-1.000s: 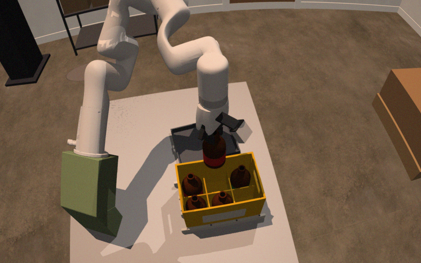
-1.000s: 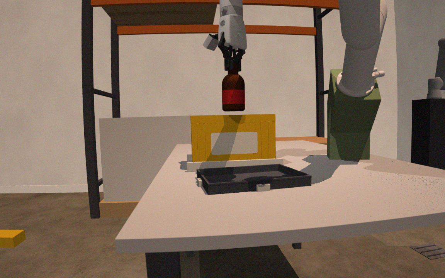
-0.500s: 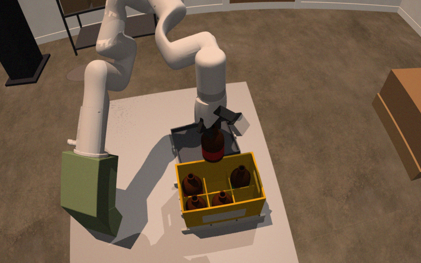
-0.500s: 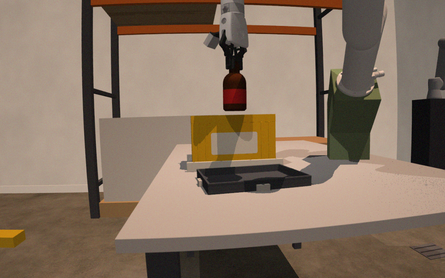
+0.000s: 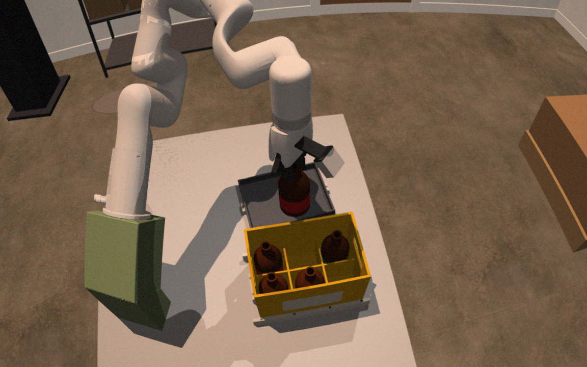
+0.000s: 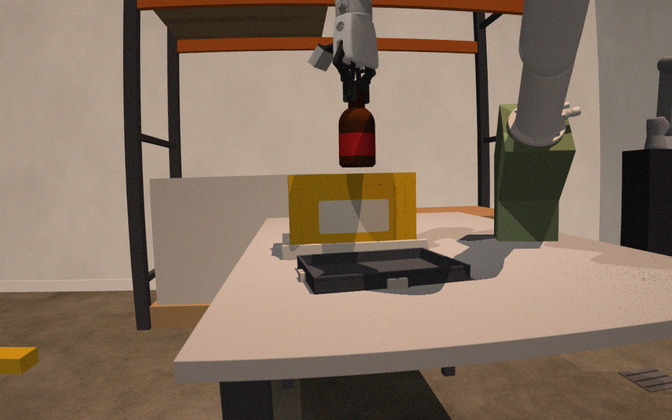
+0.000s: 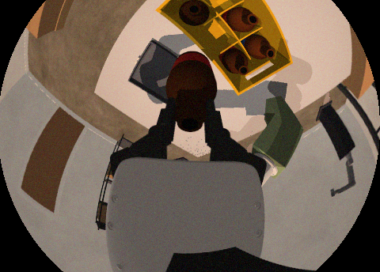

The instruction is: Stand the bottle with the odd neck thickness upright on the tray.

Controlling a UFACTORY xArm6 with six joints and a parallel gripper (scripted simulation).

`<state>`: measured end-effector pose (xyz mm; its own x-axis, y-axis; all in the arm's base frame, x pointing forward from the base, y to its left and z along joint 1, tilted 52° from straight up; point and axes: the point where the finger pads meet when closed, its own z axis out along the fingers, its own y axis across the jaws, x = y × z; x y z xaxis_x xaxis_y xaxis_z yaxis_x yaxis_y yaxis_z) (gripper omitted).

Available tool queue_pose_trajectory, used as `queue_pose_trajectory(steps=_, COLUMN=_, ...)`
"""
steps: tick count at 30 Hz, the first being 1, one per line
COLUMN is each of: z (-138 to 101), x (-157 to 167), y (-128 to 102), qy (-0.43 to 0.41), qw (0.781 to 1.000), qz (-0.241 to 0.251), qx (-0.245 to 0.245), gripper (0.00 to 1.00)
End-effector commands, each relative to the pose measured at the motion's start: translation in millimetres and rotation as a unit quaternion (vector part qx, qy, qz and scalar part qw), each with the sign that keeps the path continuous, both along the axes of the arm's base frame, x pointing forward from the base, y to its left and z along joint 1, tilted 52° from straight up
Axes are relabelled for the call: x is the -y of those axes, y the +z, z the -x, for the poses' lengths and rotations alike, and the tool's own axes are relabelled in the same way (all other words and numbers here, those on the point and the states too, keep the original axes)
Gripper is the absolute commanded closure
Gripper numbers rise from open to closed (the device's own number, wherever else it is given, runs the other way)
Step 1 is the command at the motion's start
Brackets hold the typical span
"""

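Pale worktop (image 6: 432, 318) on a brown floor, plain walls, dark-posted shelf rack (image 6: 130, 156) with orange boards behind. Arm sits on a green pedestal (image 5: 104, 255) at the worktop edge.

Hand (image 6: 357, 86) is pinching the neck of a brown bottle (image 6: 356, 136), fingers pressed on both sides just under the mouth. Bottle hangs upright, well above the worktop, bottom not touching anything. It has a plain red band label around the body; no text readable on it.

Top view puts the bottle over the dark tray (image 5: 259, 207), towards the tray side that faces the crate. Exterior view agrees: bottle high in the air, tray (image 6: 328, 279) low on the worktop below it.

Yellow crate (image 5: 354, 273) sits just beside the tray, the two look touching or nearly so, can't tell which. Six compartments, four brown bottles standing in it: one (image 5: 267, 256) and one (image 5: 335, 245) in the row near the tray, with the middle cell between them free, two more (image 5: 271, 281) (image 5: 309, 276) in the far row, corner cell next to them free. Crate front carries a blank grey label plate (image 6: 354, 215), no writing.

Brown cardboard box (image 5: 578, 159) on the floor, well apart from the worktop.
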<state>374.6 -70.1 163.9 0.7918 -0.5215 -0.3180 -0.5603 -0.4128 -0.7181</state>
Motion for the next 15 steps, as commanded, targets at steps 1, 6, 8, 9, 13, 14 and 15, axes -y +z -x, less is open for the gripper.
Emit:
queue_pose_trajectory(steps=1, z=1.0, x=-4.0, y=6.3, qy=-0.001, qw=1.0, qz=0.001, qx=0.001, gripper=1.0)
queue_pose_trajectory(steps=6, z=3.2, x=-11.9, y=14.9, qy=-0.001, qw=1.0, qz=0.001, qx=0.001, gripper=1.0)
queue_pose_trajectory(steps=8, z=4.1, x=-15.1, y=18.4, qy=-0.001, qw=1.0, qz=0.001, qx=0.001, gripper=1.0)
queue_pose_trajectory(steps=9, z=4.5, x=-16.7, y=20.1, qy=-0.001, qw=1.0, qz=0.001, qx=0.001, gripper=1.0)
queue_pose_trajectory(steps=13, z=6.3, x=-23.2, y=27.2, qy=-0.001, qw=1.0, qz=0.001, qx=0.001, gripper=1.0)
queue_pose_trajectory(steps=14, z=6.3, x=-23.2, y=27.2, qy=-0.001, qw=1.0, qz=0.001, qx=0.001, gripper=1.0)
queue_pose_trajectory(steps=15, z=6.3, x=-23.2, y=27.2, qy=-0.001, qw=1.0, qz=0.001, qx=0.001, gripper=1.0)
